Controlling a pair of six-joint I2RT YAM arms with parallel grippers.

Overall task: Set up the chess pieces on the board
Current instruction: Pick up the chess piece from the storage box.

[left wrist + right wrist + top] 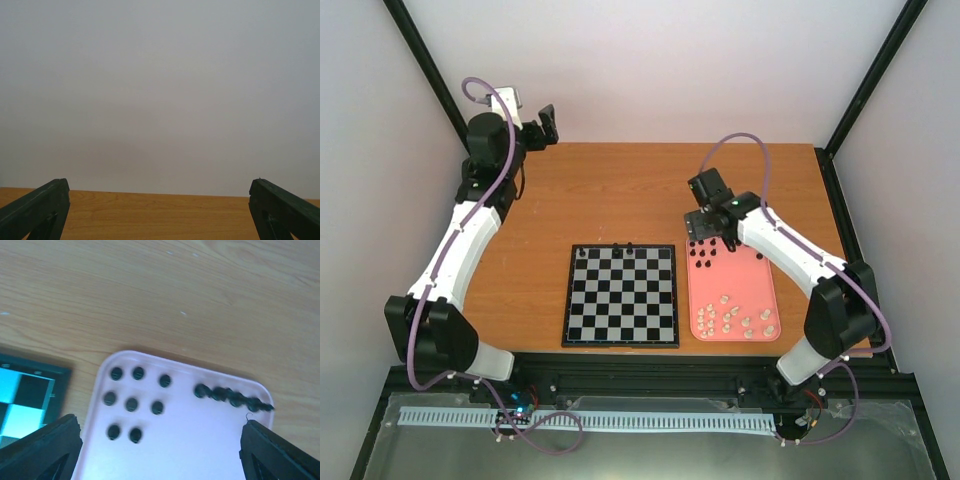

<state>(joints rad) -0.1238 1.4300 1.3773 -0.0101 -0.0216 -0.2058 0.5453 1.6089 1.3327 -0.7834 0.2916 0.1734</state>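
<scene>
Top external view gives us the flat square chessboard with black and silvery-grey checks (620, 300) lying at the near middle of the brown wooden table (610, 190). The pink rounded rectangular plastic tray (765, 285) sits just to its right. A few tiny dark black chess figurines (617, 247) stand along the board's far row, and the squares nearer to us are bare. Small cream-white chess figurines (740, 318) are scattered over the near half of the tray.

We see the right arm's black two-finger claw (710, 243) hanging over the tray's far end. From its wrist camera both fingers sit at the lower corners, spread wide with nothing between them. Below them lie the black figurines on the tray (131, 404): eight stand apart in loose rows on the left, and a dark run of them touches along the far right edge.

At the far left corner of the table we find the left arm's black two-finger claw (546, 124), raised and facing the pale back wall (160, 90). Its fingers are spread wide apart and hold nothing.
</scene>
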